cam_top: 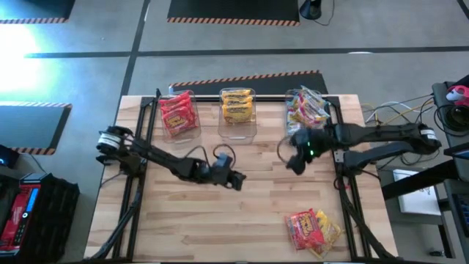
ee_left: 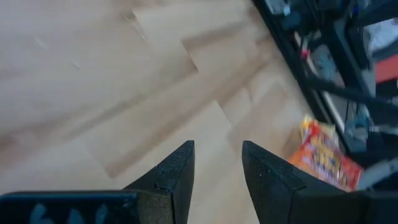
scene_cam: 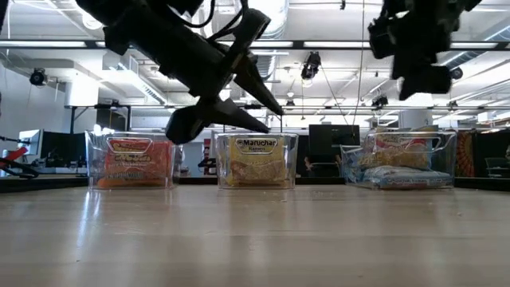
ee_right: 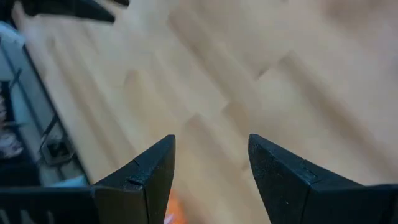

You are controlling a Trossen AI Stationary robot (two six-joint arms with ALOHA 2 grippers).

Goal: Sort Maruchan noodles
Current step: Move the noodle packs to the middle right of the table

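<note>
Left gripper (cam_top: 238, 178) hangs over mid-table, fingers a little apart, nothing between them. Right gripper (cam_top: 295, 163) sits just in front of the right bin (cam_top: 331, 108), jaws spread, also empty.

Sorted so far, as we read it: red Maruchan packets (cam_top: 176, 114) in the left bin (cam_top: 192, 130), yellow packets (cam_top: 237, 104) in the middle bin (cam_top: 238, 132), pink-yellow packets (cam_top: 308, 108) in the right bin.

Left to do: a small heap of loose packets (cam_top: 314, 230) at the table's (cam_top: 183, 227) near right. We judge the job mostly done.
</note>
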